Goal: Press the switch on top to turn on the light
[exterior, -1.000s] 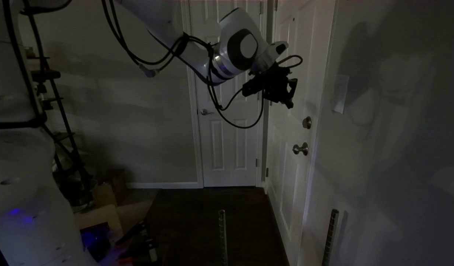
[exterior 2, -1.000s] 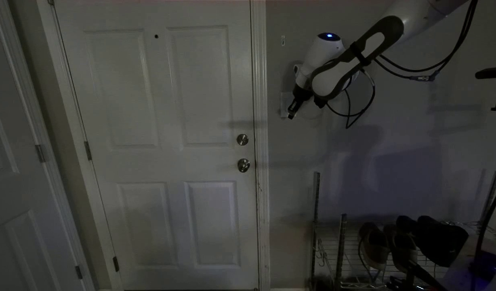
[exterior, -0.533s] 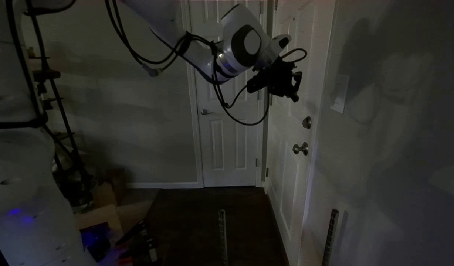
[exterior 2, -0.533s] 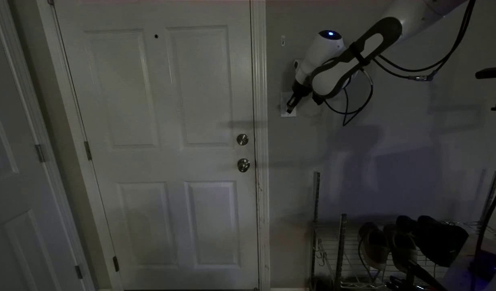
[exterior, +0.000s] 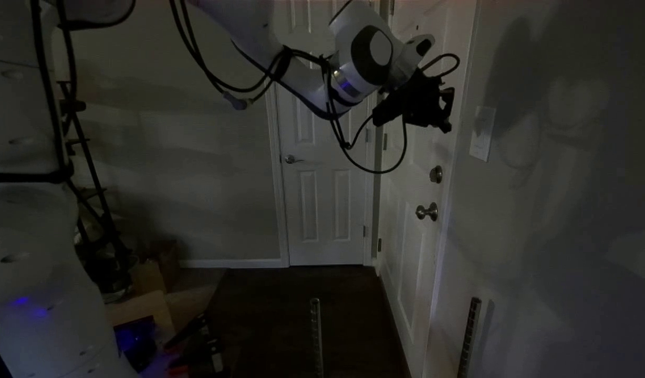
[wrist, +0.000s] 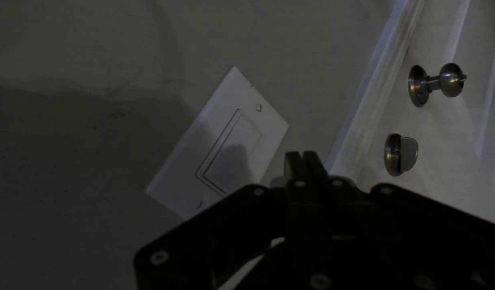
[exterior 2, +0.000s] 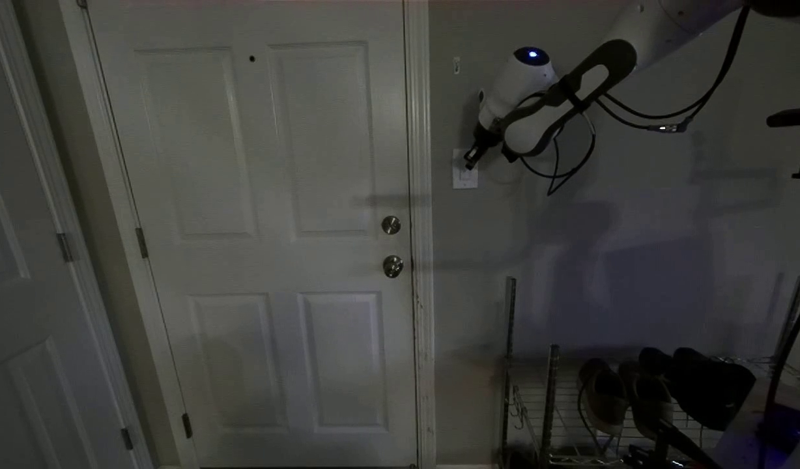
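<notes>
In wrist view, left of gripper (wrist: pixel 302 156) and beyond its tips: one switch (wrist: pixel 221 143), askew, partly shaded. With jaws together, tips side by side. In an exterior view, upright on wall (exterior: pixel 511 220), right of gripper and apart from it. Counted: two screws (wrist: pixel 258 107) on switch, two doors (exterior: pixel 325 205); on door nearer switch, one knob (wrist: pixel 450 79), one deadbolt (wrist: pixel 400 155); on other, one lever handle (exterior: pixel 292 159).

In an exterior view, cam faces white panelled door (exterior 2: pixel 257 260) w/ round metal knob (exterior 2: pixel 393 266) nearly head-on, from well back. In an exterior view, cam looks along flat grey wall (exterior: pixel 559 226) beside it, door slanting away at R. Wrist cam, closest, faces pale rectangular switch plate (wrist: pixel 221 139), diag. in frame, past black two-finger gripper (wrist: pixel 302 156). All 3 views share plate & knob.
</notes>
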`<state>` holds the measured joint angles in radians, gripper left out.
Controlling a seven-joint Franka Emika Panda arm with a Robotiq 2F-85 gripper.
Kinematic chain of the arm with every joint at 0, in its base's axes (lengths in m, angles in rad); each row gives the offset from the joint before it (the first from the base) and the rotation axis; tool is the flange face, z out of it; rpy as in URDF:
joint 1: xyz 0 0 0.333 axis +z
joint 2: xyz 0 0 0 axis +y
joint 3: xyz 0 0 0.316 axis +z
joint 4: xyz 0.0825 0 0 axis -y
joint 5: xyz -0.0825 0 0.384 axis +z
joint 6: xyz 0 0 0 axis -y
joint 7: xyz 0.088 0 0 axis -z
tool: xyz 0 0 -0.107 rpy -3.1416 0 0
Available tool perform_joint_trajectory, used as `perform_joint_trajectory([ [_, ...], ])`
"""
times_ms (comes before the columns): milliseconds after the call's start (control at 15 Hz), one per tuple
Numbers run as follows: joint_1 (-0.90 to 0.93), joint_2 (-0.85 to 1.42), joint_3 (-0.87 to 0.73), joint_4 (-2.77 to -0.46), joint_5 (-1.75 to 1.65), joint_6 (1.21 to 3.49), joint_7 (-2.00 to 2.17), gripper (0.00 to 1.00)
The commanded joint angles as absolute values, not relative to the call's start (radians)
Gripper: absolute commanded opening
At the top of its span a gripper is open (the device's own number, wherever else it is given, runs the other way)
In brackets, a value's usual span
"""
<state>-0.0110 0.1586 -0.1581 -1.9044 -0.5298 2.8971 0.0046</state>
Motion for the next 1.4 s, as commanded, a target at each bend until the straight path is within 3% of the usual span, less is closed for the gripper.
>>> perform_joint_trajectory([
  [0,-0.001,0.213,-0.187,-1.841,-0.577,2.926,0.068,0.06],
  [1333,0.036,0.374,-0.282,-1.623,-0.56,2.912,0.124,0.06],
])
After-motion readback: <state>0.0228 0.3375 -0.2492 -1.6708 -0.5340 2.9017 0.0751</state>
